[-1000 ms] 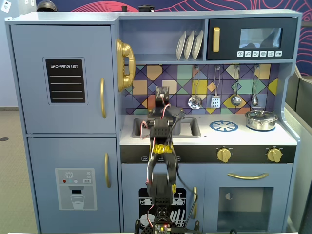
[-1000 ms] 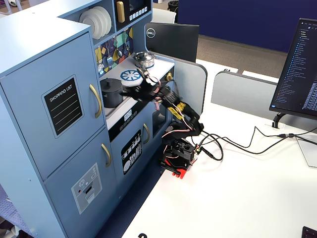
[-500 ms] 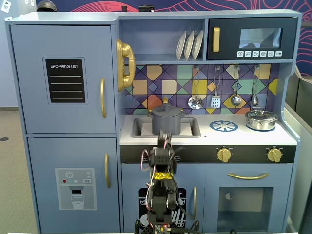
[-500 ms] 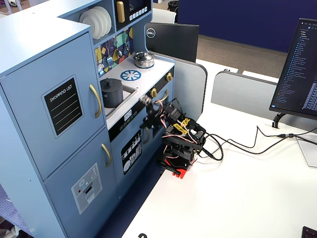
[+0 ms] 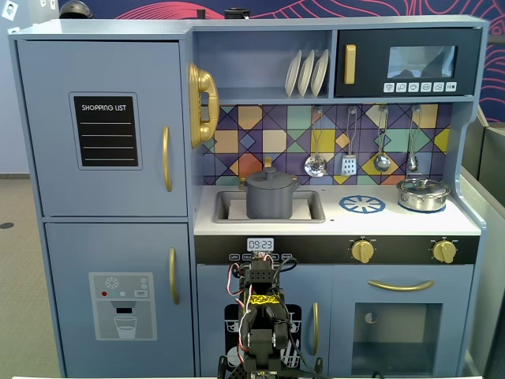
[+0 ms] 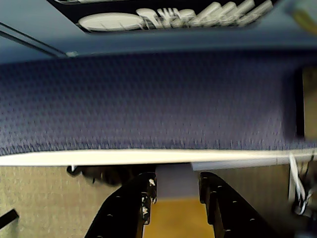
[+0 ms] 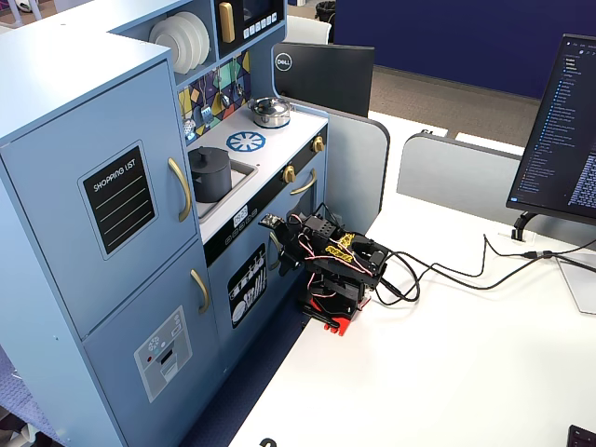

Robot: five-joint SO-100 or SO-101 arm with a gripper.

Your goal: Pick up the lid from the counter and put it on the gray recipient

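the lid (image 5: pixel 269 177) sits on the gray recipient (image 5: pixel 269 200), which stands in the sink basin (image 5: pixel 229 207) of the bench (image 5: pixel 394 221). my jaws (image 6: pixel 174 191), slightly parted, hold nothing.

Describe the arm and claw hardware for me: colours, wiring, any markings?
The arm is black plastic with yellow tape around one link, loose red and white wires, and a red base clamp. A black cable runs off across the white table. The claw has two black fingers.
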